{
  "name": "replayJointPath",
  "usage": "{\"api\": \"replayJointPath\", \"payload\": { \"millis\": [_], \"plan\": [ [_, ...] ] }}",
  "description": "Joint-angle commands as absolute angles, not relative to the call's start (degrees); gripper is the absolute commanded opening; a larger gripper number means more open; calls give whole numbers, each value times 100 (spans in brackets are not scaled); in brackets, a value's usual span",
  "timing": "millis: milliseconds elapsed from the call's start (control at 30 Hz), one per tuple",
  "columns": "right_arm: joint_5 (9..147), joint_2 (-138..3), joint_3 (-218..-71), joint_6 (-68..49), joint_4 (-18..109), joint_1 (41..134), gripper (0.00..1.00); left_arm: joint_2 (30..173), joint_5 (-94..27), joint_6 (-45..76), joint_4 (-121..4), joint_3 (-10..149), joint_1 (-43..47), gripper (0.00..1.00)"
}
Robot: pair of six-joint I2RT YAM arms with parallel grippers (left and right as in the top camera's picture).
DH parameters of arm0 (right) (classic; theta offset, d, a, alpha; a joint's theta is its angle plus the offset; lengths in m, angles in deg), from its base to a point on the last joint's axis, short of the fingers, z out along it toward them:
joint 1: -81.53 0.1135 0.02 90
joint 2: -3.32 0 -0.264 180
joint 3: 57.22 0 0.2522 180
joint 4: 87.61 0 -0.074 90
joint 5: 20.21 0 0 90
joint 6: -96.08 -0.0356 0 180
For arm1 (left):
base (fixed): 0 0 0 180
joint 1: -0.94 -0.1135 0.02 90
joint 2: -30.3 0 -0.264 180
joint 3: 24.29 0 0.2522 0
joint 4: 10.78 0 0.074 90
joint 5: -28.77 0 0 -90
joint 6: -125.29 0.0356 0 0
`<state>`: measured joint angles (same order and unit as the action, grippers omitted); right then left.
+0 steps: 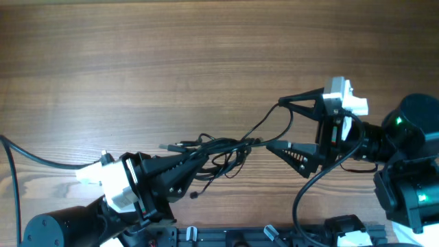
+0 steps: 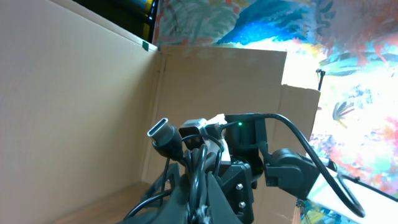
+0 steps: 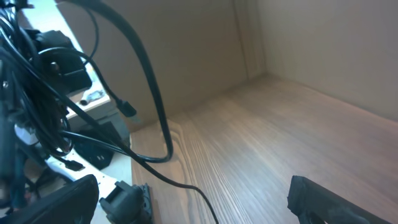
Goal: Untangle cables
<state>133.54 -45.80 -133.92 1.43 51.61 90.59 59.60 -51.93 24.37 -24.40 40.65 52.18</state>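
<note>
My left fingers [image 1: 195, 159] pinch the cables [image 1: 223, 154]; they stretch through the air above the table toward my right fingers [image 1: 288, 152], spread wide just beside them.

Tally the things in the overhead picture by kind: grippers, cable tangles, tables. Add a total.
Grippers: 2, the left gripper and the right gripper
Cable tangle: 1, its thin black wires too knotted to count singly
Table: 1, wooden
Total: 4
</note>
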Motion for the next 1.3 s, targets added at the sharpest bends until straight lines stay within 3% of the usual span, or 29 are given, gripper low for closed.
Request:
{"api": "replayJointPath", "payload": {
  "millis": [0, 133, 267, 333, 533, 700, 967, 1100, 1267],
  "plan": [
    [13631, -4796, -13425, -331, 5729, 9046, 100, 6028, -4909, 2210, -2379, 4124, 5194, 4],
    [13633, -5255, -13425, -995, 6584, 9046, 100, 6312, -4612, 2107, -2130, 4124, 5194, 4],
    [13247, -5741, -13425, -1059, 6656, 9043, 99, 6673, -4216, 2059, -1743, 4124, 5194, 4],
    [12420, -5909, -13425, -1059, 6420, 9043, 99, 6708, -4212, 1933, -1653, 4124, 5194, 4],
    [8204, -5874, -13425, -1065, 4863, 9043, 100, 6553, -4173, 1939, -1590, 4124, 5192, 4],
    [6344, -5660, -13425, -1041, 4330, 9043, 100, 6555, -4249, 1985, -1585, 4124, 5192, 4],
    [8421, -4912, -13425, 876, 3799, 9043, 100, 6555, -6048, 1747, -2329, 4124, 5192, 4],
    [8604, -4296, -13425, 911, 3653, 9043, 100, 6557, -7532, 595, -2932, 4124, 5192, 4],
    [9649, -3944, -13425, 884, 3657, 9046, 100, 6585, -7764, -166, -3192, 4124, 5192, 4]
  ]
}}
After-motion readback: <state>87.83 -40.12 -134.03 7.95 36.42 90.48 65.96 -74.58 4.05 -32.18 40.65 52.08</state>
